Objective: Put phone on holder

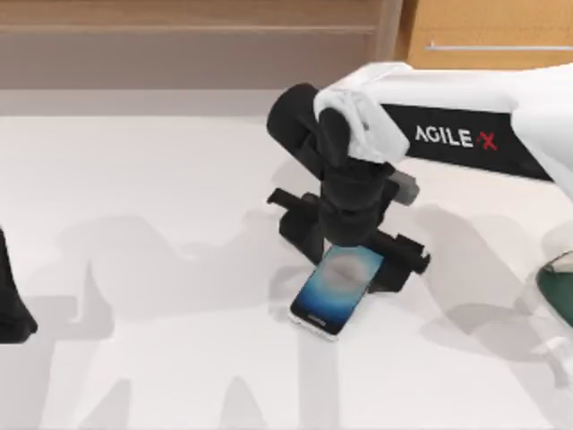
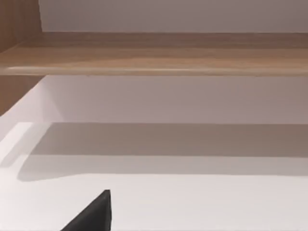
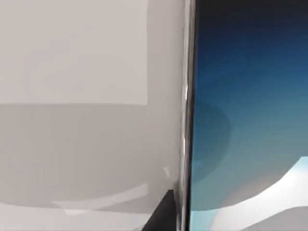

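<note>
One arm of mine is at work: my right arm (image 1: 466,116) reaches in from the top view's right side to the middle of the white table (image 1: 143,296), its gripper (image 1: 351,235) pointing down over the phone (image 1: 336,289). The phone leans with its blue screen facing up, its upper end under my gripper and between the black fingers (image 1: 300,219), its lower end toward the near edge of the table. The gripper's dark bar sticks out on both sides of the phone. My right wrist view looks closely along the phone's screen (image 3: 245,120) and its pale edge (a dark corner of something shows just beside it). Whether that gripper is clamped on the phone or let go, I cannot tell. My left arm (image 1: 11,305) sits parked at the table's left edge.
</note>
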Tool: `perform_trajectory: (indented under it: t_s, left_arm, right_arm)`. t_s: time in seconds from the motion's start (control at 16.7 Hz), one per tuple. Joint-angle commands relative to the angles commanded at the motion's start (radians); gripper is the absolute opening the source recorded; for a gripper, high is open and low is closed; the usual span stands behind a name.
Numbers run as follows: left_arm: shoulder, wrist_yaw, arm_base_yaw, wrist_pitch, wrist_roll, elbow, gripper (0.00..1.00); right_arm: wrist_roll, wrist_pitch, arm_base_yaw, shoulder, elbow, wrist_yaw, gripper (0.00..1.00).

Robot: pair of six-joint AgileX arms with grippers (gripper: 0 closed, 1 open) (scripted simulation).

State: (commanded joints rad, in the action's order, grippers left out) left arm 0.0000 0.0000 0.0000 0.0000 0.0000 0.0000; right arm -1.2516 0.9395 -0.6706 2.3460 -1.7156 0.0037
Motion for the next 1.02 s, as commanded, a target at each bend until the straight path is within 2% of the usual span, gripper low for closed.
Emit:
perform_trajectory:
  t_s: [0.12,0.18,0.6,1.02]
  left_arm:
    - [0.000,0.000,0.000,0.000,0.000,0.000,1.00]
    - [0.000,0.000,0.000,0.000,0.000,0.000,1.00]
    - [0.000,0.000,0.000,0.000,0.000,0.000,1.00]
    - [0.000,0.000,0.000,0.000,0.000,0.000,1.00]
  right_arm:
    - [0.000,0.000,0.000,0.000,0.000,0.000,0.02]
    - [0.000,0.000,0.000,0.000,0.000,0.000,0.00]
    - [0.000,0.000,0.000,0.000,0.000,0.000,0.00]
    - [0.015,0.100,0.004,-0.069,-0.037,0.013,0.00]
